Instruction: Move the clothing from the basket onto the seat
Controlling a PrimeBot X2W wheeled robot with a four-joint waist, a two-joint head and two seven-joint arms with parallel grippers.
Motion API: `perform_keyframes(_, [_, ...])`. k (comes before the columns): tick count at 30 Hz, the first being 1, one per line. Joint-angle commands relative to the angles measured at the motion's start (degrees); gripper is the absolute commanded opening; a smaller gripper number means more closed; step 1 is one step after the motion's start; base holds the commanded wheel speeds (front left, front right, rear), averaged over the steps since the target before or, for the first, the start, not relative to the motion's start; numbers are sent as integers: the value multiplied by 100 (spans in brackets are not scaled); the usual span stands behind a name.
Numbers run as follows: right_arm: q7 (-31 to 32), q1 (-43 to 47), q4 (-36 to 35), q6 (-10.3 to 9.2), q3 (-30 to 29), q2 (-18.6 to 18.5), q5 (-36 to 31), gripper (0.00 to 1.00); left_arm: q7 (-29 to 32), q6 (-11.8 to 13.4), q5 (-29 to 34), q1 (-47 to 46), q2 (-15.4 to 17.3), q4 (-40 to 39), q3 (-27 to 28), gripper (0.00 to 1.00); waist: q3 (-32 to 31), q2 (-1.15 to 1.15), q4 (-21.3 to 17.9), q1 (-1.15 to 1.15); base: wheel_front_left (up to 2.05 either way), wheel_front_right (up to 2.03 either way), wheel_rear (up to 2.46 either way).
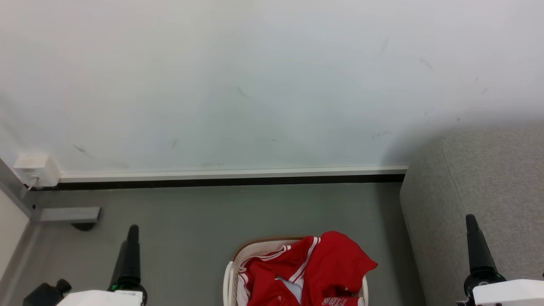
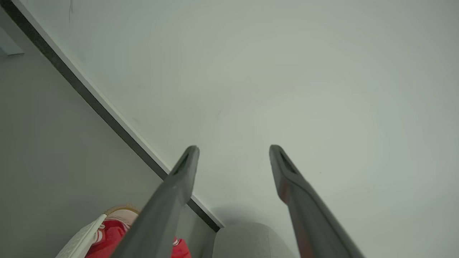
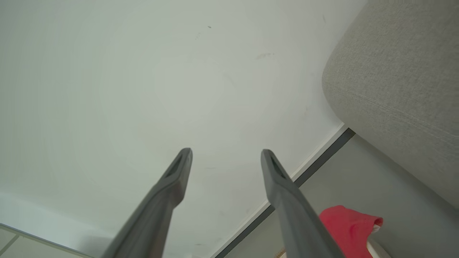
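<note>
Red clothing (image 1: 314,267) with white stripe trim is heaped in the cream basket (image 1: 255,243) at the bottom centre of the head view, and one fold hangs over the right rim. The grey fabric seat (image 1: 488,182) stands just right of the basket. My left gripper (image 1: 132,233) hovers left of the basket and my right gripper (image 1: 471,221) is in front of the seat. Both point at the wall. The left wrist view shows my left gripper (image 2: 233,150) open and empty, with the clothing (image 2: 111,233) low left. My right gripper (image 3: 226,152) is open and empty too, with the seat (image 3: 401,79) at the upper right.
A pale wall with a white and black baseboard (image 1: 229,176) runs behind the grey floor (image 1: 191,221). A white socket box (image 1: 36,170) and a grey metal bracket (image 1: 68,214) sit in the left corner.
</note>
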Motion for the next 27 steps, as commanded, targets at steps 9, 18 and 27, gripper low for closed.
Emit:
perform_keyframes(9, [-205,-64,-116,-5,223,-143,-1125,100,-213,74,1302,44,54,-145,-108,100,-23,0,-55,0,0,0,0])
perform_keyframes(18, [-368,-92,-44,-5,435,-136,-2174,100,-376,231,2509,64,69,-145,-319,100,-40,0,-94,0,0,0,0])
perform_keyframes(27, [-512,-10,2,-6,526,-129,-3207,100,-518,452,3317,111,192,-239,-585,100,-75,0,-115,0,0,0,0])
